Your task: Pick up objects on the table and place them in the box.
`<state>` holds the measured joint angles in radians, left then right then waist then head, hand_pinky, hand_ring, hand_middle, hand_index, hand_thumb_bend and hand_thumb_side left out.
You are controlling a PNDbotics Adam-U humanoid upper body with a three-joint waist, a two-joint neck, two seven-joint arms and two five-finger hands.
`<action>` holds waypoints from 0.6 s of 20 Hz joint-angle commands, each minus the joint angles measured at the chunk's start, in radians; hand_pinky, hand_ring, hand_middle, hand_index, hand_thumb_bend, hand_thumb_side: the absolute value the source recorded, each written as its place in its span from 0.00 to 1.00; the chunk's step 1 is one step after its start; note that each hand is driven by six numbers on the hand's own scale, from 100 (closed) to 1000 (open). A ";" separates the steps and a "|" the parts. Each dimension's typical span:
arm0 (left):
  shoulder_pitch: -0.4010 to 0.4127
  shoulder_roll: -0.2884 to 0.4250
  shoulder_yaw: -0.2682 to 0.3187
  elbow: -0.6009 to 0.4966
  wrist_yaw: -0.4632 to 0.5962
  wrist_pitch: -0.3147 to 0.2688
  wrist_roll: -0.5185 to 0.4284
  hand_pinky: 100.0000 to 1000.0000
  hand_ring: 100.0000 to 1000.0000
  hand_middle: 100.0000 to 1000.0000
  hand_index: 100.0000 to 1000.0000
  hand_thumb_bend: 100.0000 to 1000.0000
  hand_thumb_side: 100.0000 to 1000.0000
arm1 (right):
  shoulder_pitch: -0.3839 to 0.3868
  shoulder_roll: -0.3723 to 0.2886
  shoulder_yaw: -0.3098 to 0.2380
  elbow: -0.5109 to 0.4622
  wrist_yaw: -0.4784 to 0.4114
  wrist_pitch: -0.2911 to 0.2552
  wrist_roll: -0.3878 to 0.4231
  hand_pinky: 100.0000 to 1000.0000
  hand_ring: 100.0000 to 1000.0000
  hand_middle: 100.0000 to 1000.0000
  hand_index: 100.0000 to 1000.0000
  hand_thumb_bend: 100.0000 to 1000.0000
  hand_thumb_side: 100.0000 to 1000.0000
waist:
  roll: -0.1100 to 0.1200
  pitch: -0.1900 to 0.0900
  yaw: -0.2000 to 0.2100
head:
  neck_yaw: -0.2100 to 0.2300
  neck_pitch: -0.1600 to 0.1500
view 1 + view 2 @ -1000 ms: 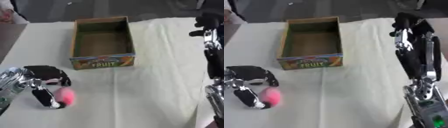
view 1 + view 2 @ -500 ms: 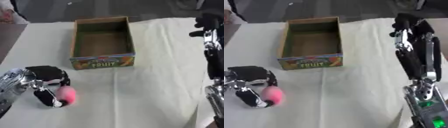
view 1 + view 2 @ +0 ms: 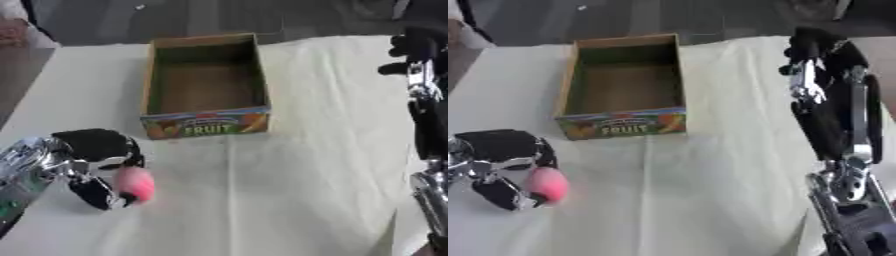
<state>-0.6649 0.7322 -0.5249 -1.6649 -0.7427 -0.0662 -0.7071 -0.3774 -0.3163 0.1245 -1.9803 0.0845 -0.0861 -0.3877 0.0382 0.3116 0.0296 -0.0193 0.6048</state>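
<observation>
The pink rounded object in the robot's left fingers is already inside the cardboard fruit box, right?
Not quite. The pink rounded object is in the left hand, whose fingers curl round it, but it is down by the near left corner of the cloth-covered table, well short of the cardboard fruit box, which looks empty. The left eye view shows this.

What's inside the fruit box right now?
The box shows only its bare brown floor; nothing lies in it. The strip of floor behind its near wall is hidden. The pink object sits in the left hand on the table.
</observation>
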 commanded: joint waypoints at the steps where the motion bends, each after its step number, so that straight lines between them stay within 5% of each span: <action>1: -0.007 0.040 0.020 -0.027 0.029 0.012 -0.015 0.58 0.62 0.48 0.65 0.06 0.08 | -0.005 -0.008 -0.004 -0.020 -0.009 0.001 0.002 0.53 0.76 0.49 0.70 0.00 0.54 | 0.000 -0.023 0.002 | 0.001 -0.008; 12: 0.002 0.056 0.050 -0.085 0.087 0.043 -0.035 0.57 0.61 0.47 0.65 0.06 0.05 | -0.005 -0.006 -0.004 -0.020 -0.010 0.000 0.004 0.53 0.76 0.49 0.70 0.00 0.54 | 0.000 -0.026 0.005 | -0.001 -0.011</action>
<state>-0.6548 0.7500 -0.4984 -1.7264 -0.6652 -0.0277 -0.7437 -0.3769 -0.3126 0.1245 -1.9803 0.0800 -0.0852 -0.3866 0.0381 0.3078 0.0335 -0.0195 0.6040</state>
